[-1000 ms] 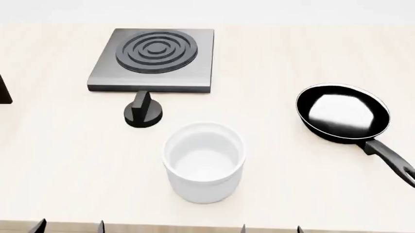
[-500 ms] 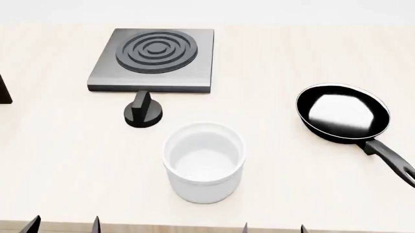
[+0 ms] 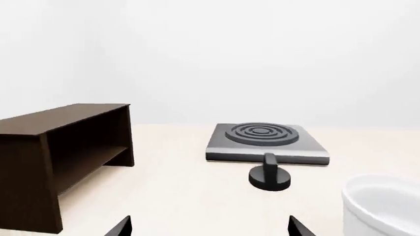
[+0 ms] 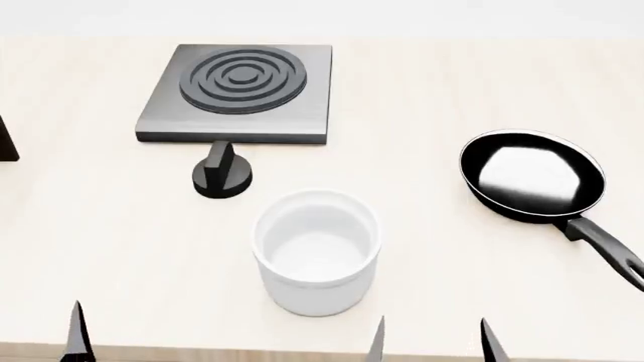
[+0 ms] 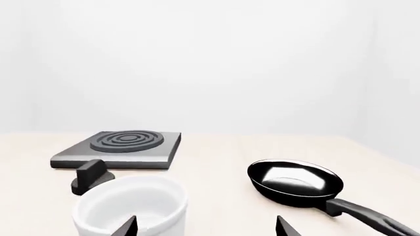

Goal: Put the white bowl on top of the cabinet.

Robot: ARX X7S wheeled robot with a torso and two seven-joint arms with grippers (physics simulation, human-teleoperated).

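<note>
Nothing done: both grippers sitting wide and empty, white bowl [image 4: 317,253] ahead of right gripper [image 4: 433,339], cabinet [image 3: 62,162] untouched.

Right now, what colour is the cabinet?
Dark brown wood grain, best seen in the left wrist view: cabinet.

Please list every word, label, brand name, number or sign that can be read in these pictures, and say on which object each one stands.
None: no readable text in any view.
The white bowl, stove plate, its black knob, the frying pan and the cabinet are all plain.
The stove plate shows only raised rings, no markings.
</note>
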